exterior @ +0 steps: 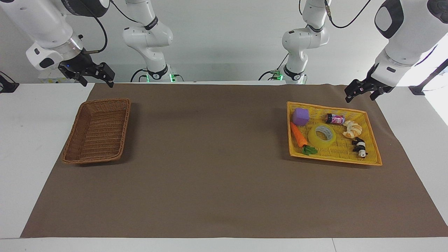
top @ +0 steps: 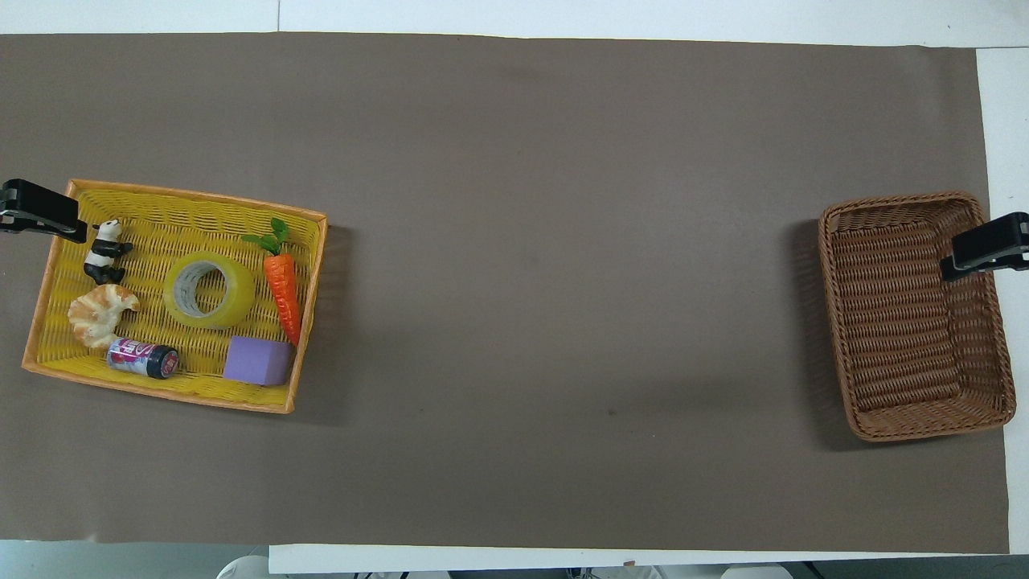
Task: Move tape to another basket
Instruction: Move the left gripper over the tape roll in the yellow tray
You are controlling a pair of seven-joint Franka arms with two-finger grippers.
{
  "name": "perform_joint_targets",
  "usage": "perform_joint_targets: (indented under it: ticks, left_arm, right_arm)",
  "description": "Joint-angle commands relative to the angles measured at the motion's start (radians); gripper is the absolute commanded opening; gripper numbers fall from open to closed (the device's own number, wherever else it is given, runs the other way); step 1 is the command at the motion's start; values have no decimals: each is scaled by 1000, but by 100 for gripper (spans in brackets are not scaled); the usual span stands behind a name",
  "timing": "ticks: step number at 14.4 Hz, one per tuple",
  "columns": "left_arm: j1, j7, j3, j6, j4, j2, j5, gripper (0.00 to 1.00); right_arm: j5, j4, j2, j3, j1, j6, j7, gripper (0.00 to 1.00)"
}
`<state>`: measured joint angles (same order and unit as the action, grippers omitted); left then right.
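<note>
The tape (exterior: 316, 141), a yellow translucent roll with a white core, lies flat in the middle of the yellow woven tray (exterior: 336, 149) at the left arm's end of the table. It shows the same way in the overhead view (top: 235, 310). The brown wicker basket (exterior: 99, 131) stands empty at the right arm's end (top: 908, 322). My left gripper (exterior: 361, 97) hangs open and empty in the air over the mat beside the tray's corner. My right gripper (exterior: 97, 83) hangs open and empty in the air over the mat's edge by the basket.
In the tray around the tape lie a purple cube (exterior: 301, 116), a toy carrot (exterior: 298, 134), a small can (exterior: 335, 119), a croissant (exterior: 351, 128) and a panda figure (exterior: 359, 147). A brown mat (exterior: 210, 157) covers the table between tray and basket.
</note>
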<state>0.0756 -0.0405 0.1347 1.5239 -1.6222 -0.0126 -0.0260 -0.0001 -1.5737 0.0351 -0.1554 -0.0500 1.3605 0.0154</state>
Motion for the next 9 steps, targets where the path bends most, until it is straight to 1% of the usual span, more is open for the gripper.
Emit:
perform_joint_targets:
  ticks: [1, 3, 5, 6, 8, 9]
  left_arm:
    - [9, -7, 3, 19, -21, -15, 1, 100]
    - [9, -10, 3, 19, -28, -17, 1, 100]
    - [16, -10, 3, 27, -57, -32, 1, 100]
    - [18, -10, 3, 79, -108, -50, 1, 100]
    - [15, -12, 5, 273, -290, -130, 1, 100]
    - [16, -10, 5, 345, -368, -168, 1, 100]
  right_arm:
    - [17, -14, 9, 1, 6, 5, 21, 99]
    - [17, -14, 9, 1, 6, 5, 21, 99]
    - [17, -14, 9, 1, 6, 5, 21, 99]
    - [17, -14, 9, 1, 6, 5, 21, 99]
    - [17, -14, 9, 1, 6, 5, 21, 99]
    - [17, -14, 9, 1, 6, 5, 21, 99]
